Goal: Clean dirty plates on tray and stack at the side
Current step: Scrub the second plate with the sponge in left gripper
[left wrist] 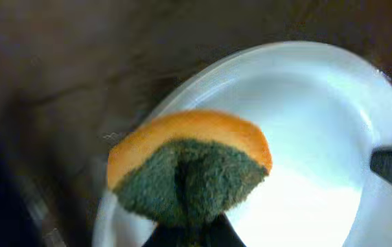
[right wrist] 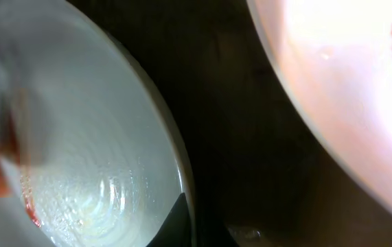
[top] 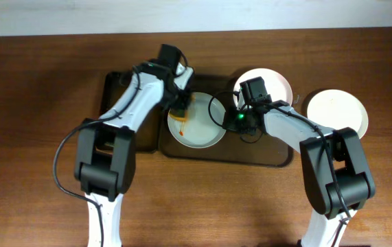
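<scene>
A white plate [top: 199, 134] lies on the dark brown tray [top: 250, 152]. My left gripper [top: 180, 108] is shut on an orange sponge with a green scouring side [top: 180, 115] and holds it at the plate's left inner part. In the left wrist view the sponge [left wrist: 189, 171] sits in the jaws [left wrist: 189, 232] over the plate [left wrist: 305, 110]. My right gripper [top: 231, 122] is shut on the plate's right rim. The right wrist view shows one finger [right wrist: 185, 219] on that rim, and a small red smear inside the plate [right wrist: 79, 158].
A second white plate [top: 278, 84] with red stains [right wrist: 347, 103] lies at the tray's back right, partly under my right arm. A third white plate [top: 338, 113] lies on the wooden table right of the tray.
</scene>
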### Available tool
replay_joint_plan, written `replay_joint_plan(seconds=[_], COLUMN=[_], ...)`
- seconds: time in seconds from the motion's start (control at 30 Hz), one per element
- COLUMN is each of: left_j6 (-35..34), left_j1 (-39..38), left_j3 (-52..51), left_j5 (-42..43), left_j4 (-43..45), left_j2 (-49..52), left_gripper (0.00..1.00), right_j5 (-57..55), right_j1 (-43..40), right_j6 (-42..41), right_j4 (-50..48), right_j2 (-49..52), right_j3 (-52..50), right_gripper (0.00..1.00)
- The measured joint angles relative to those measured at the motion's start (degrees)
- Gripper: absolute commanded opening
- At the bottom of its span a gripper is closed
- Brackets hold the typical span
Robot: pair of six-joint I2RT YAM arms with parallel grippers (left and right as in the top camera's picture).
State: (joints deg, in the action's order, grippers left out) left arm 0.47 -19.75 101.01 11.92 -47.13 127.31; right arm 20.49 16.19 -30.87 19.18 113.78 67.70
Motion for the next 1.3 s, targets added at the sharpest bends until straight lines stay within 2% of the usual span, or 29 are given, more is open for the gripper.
replay_joint_plan(seconds=[0.07,0.2,0.3,0.47,0.53,0.73,0.87,0.93,1.03,1.1,1.2,1.3], left_j6=[-2.8,-14.4,-19.4,-21.2,-21.9,-27.1,-30.3,-29.6,-23.6,-17.0,-9.2,-5.9], left_j1=[-2.3,-3.7,-3.2,-3.1,-3.1,-3.6,-3.8,-3.8,-2.6,-2.5,-2.8,-3.0], left_j3=[-3.7,-6.3,-6.9,-8.1,-8.2,-8.6,-8.6,-8.6,-8.0,-8.0,-8.5,-8.8], left_j5=[-2.7,-6.2,-0.7,8.9,7.0,-10.4,-17.2,-15.3,-4.0,4.9,11.1,11.6], left_j4=[2.2,0.8,-4.4,-6.6,-4.5,12.9,13.0,10.7,3.0,-1.6,-1.9,1.0], left_j2=[0.0,-0.8,-1.3,-1.3,-1.3,-1.6,-1.5,-1.5,-1.6,-1.6,-1.5,-1.3], left_gripper=[0.00,0.00,0.00,0.00,0.00,0.00,0.00,0.00,0.00,0.00,0.00,0.00], right_j5=[0.0,0.3,0.4,0.4,0.4,0.4,0.4,0.4,0.4,0.4,0.4,0.4], right_j1=[0.0,0.0,0.1,0.1,0.1,0.1,0.1,0.1,0.1,0.1,0.1,0.1], right_j6=[0.0,0.5,1.1,1.3,1.2,0.6,0.7,0.9,1.4,1.7,1.7,1.6], right_j4=[0.0,0.0,0.1,0.1,0.0,-0.2,-0.5,-0.3,-0.1,-0.1,-0.1,-0.2], right_j2=[0.0,0.0,0.0,0.0,0.0,0.1,0.1,0.1,0.1,0.1,0.1,0.1], right_j3=[0.0,0.0,0.0,0.0,0.0,0.0,0.0,0.0,0.0,0.0,0.0,0.0], right_gripper=[0.04,0.04,0.04,0.04,0.04,0.04,0.04,0.04,0.04,0.04,0.04,0.04])
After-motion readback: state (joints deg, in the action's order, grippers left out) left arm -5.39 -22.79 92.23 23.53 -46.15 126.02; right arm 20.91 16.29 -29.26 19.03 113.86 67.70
